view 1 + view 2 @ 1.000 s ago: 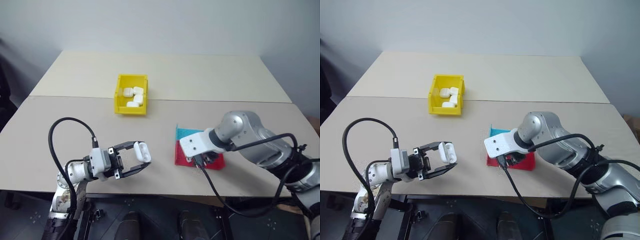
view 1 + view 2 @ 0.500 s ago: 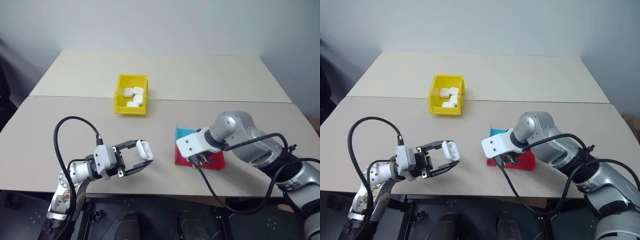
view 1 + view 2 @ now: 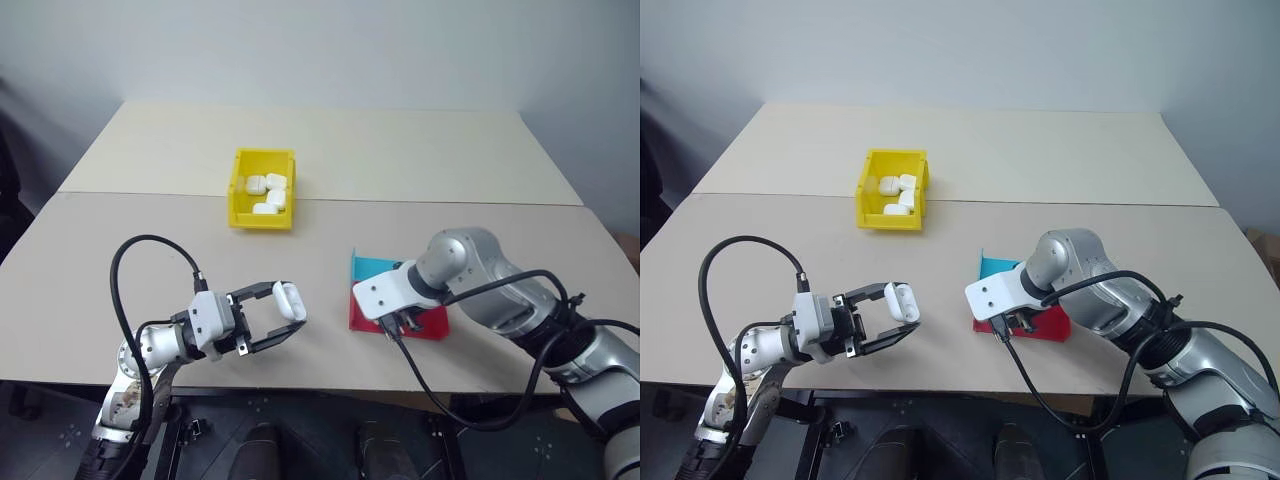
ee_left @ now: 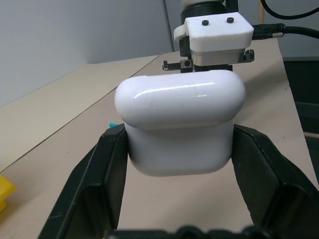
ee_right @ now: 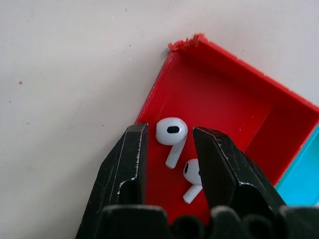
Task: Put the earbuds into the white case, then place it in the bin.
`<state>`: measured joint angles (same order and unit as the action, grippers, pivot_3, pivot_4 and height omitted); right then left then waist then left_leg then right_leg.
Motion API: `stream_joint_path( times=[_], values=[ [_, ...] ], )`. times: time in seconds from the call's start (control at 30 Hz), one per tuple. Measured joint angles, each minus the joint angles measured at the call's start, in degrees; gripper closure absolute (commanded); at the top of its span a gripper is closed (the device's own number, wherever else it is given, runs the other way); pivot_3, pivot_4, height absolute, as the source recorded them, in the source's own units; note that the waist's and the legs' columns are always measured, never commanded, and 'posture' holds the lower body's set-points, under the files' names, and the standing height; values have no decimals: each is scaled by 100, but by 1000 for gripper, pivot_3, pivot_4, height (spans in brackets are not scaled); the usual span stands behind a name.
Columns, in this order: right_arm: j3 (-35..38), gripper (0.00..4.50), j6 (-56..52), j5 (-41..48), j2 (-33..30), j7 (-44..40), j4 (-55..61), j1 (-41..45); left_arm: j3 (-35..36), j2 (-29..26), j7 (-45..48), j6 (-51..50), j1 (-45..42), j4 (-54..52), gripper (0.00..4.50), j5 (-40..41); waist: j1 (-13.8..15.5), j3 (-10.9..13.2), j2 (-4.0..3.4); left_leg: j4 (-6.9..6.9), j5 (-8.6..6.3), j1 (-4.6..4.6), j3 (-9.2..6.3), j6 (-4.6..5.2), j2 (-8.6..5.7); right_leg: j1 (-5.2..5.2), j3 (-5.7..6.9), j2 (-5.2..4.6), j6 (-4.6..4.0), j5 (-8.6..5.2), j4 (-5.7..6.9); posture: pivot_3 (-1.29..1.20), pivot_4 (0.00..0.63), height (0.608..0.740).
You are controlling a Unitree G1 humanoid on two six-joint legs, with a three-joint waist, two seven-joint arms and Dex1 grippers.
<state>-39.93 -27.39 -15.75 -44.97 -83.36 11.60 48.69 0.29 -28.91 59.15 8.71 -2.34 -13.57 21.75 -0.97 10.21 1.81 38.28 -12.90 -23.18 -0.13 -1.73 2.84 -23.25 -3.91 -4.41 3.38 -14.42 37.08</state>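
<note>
Two earbuds [image 5: 172, 137] lie side by side in the red tray [image 5: 234, 104], and your right gripper [image 5: 169, 149] points steeply down into it. Its fingers [image 5: 130, 159] are parted on either side of the nearer earbud, with a gap showing on both sides, so nothing is pinched. A blue tray [image 3: 372, 266] sits touching the red one on its far side, near the front edge of the table [image 3: 400, 150].

Your left gripper [image 3: 283, 318] is held level above the table's front edge, left of the trays, and is clamped on the white case [image 3: 287, 299]. In the left wrist view you can see that case [image 4: 179, 127] squeezed between both fingers, its lid open.

Further back you have the yellow bin [image 3: 262, 188], well apart from both grippers, with several white cases [image 3: 267, 192] inside.
</note>
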Motion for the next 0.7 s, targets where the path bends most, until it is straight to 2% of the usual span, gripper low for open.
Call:
stream_joint_path(
  times=[0.4,0.53,0.7],
  values=[
    [1,2678,169,-155,113,-1,-169,-39,-24,-26,-11,7,0,0,1693,-14,-1,0,0,-1,0,0,0,0,0,0,0,0,0,0,-1,0,150,740],
    [10,3507,258,-153,124,3,-211,-59,-26,-26,-12,9,-2,1,1693,-15,-2,0,0,-1,0,0,0,0,0,0,0,0,0,0,-1,0,150,740],
    [25,3507,352,-201,155,46,-216,-66,-28,-31,-27,9,-6,0,1693,-16,-3,0,0,-1,0,1,0,0,0,1,0,0,0,0,-1,0,150,740]
  ],
)
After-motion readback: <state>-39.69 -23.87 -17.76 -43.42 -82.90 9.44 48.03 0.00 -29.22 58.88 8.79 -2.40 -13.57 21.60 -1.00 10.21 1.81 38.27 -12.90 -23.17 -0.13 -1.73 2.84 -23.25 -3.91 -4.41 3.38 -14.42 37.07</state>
